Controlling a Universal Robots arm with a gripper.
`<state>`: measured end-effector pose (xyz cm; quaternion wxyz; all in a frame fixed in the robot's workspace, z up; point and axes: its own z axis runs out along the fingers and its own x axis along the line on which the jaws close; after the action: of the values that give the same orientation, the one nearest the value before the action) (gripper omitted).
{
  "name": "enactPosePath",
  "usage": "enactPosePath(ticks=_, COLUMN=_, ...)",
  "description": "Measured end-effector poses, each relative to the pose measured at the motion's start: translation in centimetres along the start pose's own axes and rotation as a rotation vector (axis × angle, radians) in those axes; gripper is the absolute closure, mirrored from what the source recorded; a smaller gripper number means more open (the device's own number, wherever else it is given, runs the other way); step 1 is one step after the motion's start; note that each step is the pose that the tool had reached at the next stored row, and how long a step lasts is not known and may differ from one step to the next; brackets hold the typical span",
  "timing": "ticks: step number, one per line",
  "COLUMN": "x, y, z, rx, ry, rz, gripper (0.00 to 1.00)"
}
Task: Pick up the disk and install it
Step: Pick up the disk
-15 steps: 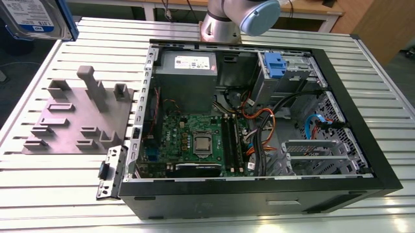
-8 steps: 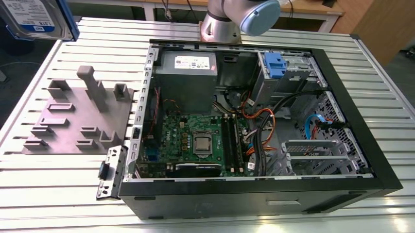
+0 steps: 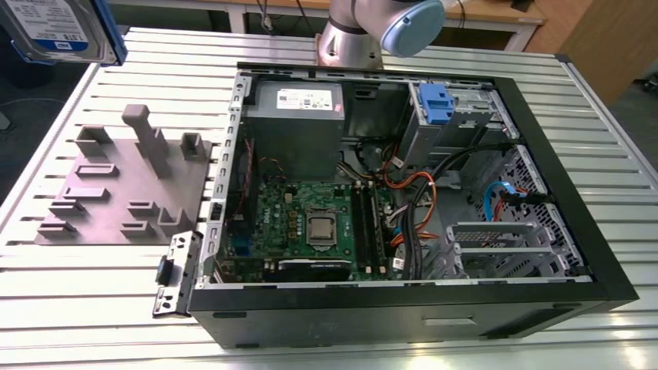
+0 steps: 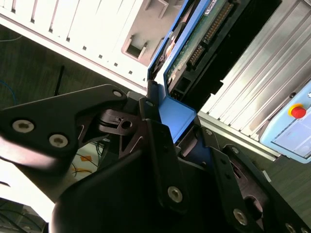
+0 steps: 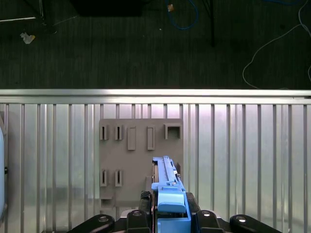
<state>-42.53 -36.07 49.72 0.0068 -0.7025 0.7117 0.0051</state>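
Note:
The disk [image 3: 62, 27] hangs high over the far left corner of the table in the exterior view, its white-and-blue label facing the camera and its blue bracket along the edge. In the first wrist view the disk [image 5: 167, 182] shows edge-on above the grey fixture plate [image 5: 141, 150], with my gripper [image 5: 169, 206] shut on it from both sides. In the second wrist view my gripper [image 4: 172, 121] clamps the blue bracket, and the underside of the disk [image 4: 194, 43] shows its green circuit board.
An open black computer case [image 3: 411, 312] lies on the slatted metal table [image 3: 575, 116], with a grey power supply [image 3: 298, 116], a motherboard [image 3: 308, 223], cables and a blue latch [image 3: 437, 104] at the drive bay. The grey fixture plate [image 3: 113, 193] sits left of the case. The arm's base [image 3: 355, 35] stands behind it.

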Motion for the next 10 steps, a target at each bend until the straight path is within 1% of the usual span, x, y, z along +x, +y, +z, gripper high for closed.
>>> enactPosePath(ticks=4, x=0.0, y=-0.19, z=0.0, rx=0.0, ry=0.0001, rz=0.0, gripper=0.63)
enactPosePath(ticks=10, x=0.0, y=-0.3, z=0.0, rx=0.0, ry=0.0001, rz=0.0, gripper=0.63)
